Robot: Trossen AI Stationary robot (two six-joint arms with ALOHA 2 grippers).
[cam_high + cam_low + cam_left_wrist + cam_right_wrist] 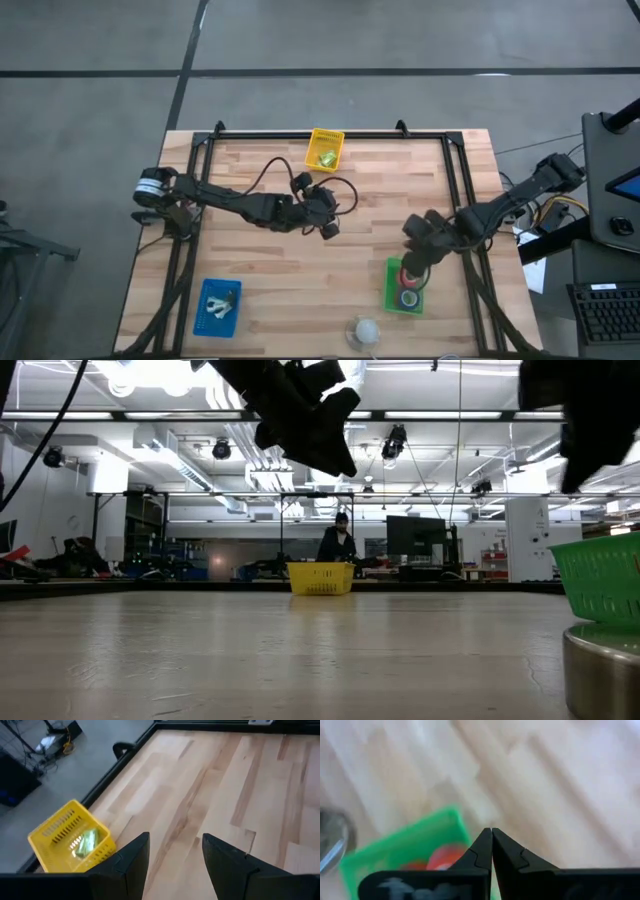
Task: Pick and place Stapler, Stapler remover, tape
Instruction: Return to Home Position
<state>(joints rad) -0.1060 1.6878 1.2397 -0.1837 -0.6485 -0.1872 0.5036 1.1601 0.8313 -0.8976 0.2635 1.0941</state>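
**Both arms over the table, red tape in the green bin**

You see the left gripper [329, 222] hanging over the middle of the light wooden table [260, 270]. Its two dark fingers [131, 860] stand apart, with nothing between them. Your right gripper [412, 268] is above the small green plastic bin [392, 292], which stands near the front right of the table. Its fingers [479, 851] are pressed together and they hold nothing. A small red ring-shaped tape roll [445, 858] lies inside this bin, under the right gripper.

The yellow plastic basket [325, 148] stands at the back edge, with a green thing [88, 841] in it that you cannot identify. The blue plastic bin [217, 305] at the front left holds some pale pieces, too small to name. A white ball-like object [366, 331] sits at the front edge, just beside the green bin.
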